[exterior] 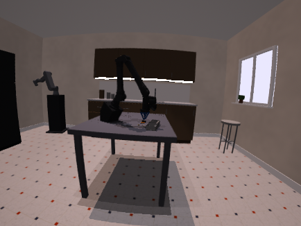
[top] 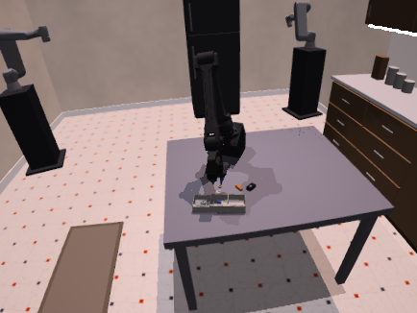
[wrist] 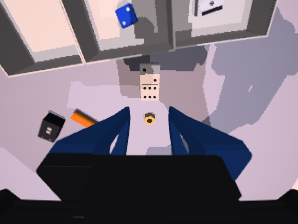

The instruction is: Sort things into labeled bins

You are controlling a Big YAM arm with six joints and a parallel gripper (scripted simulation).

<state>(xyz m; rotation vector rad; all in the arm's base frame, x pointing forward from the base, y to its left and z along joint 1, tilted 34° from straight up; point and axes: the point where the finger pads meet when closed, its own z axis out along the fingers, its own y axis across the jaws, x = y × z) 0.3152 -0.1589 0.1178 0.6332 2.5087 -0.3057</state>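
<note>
One grey three-compartment bin tray (wrist: 172, 30) sits on the grey table (top: 307, 163). It holds one blue die (wrist: 126, 15) in the middle compartment and one small white item (wrist: 211, 6) in the next. On the table lie one cream domino tile (wrist: 149, 86), one small brass nut (wrist: 149, 119), one orange stick (wrist: 83, 118) and one black cube (wrist: 51, 125). The blue-fingered claw (wrist: 149, 131) stands partly parted, grasping nothing; the nut lies between its fingertips, the domino just beyond them, before the tray.
</note>
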